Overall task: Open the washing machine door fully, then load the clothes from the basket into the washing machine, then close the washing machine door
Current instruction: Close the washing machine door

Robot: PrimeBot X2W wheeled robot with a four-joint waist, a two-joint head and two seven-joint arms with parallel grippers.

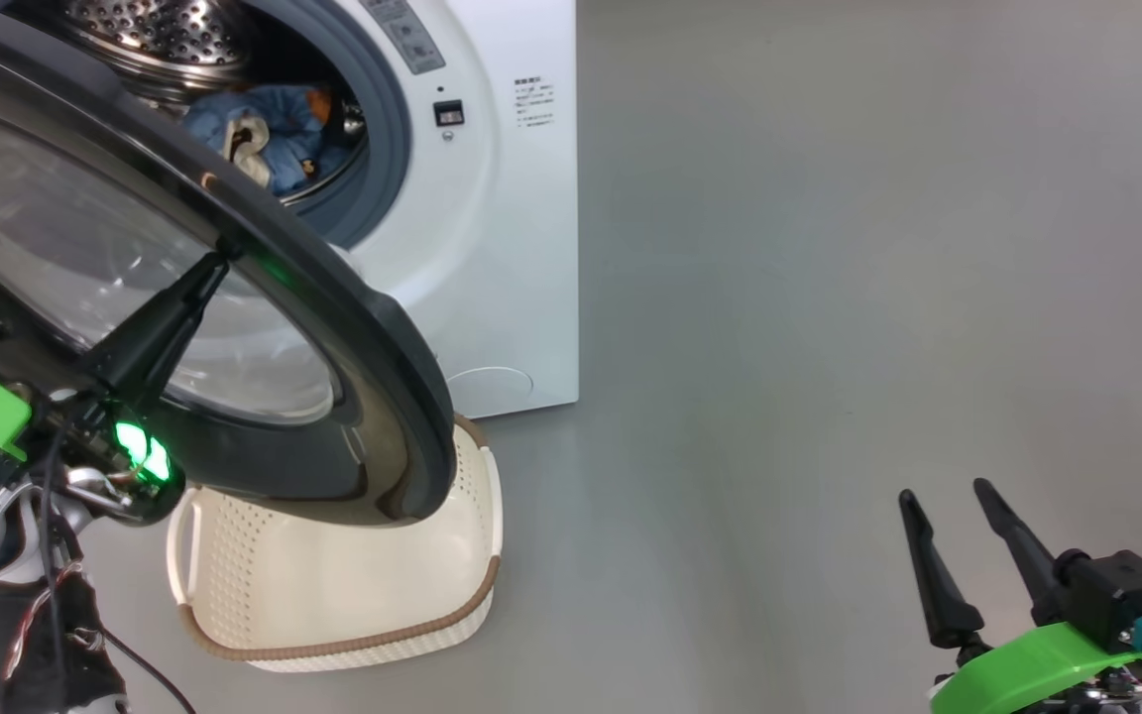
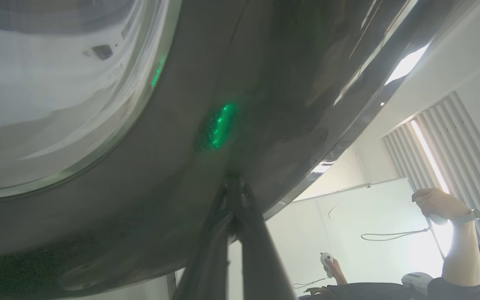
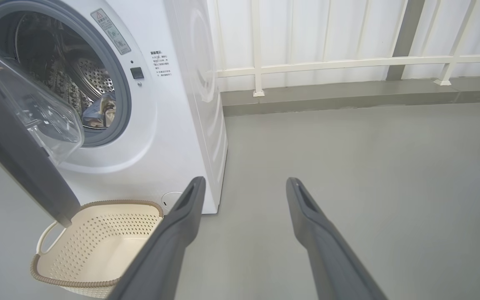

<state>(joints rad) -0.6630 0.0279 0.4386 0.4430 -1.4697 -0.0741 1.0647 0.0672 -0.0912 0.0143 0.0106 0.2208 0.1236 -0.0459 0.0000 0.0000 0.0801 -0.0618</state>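
Washing machine bears a red-triangle label; small print illegible

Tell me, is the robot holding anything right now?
No, nothing is held. The left gripper is shut, its tips pressing on the black rim of the washing machine door. The right gripper is open and empty.

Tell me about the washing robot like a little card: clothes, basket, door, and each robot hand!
clothes: inside the washing machine, in its drum
basket: on the floor under the door's edge, looks empty
washing machine door: partly open, not yet shut
left gripper: shut, tips against the door's black rim
right gripper: open, holding nothing, away from the machine
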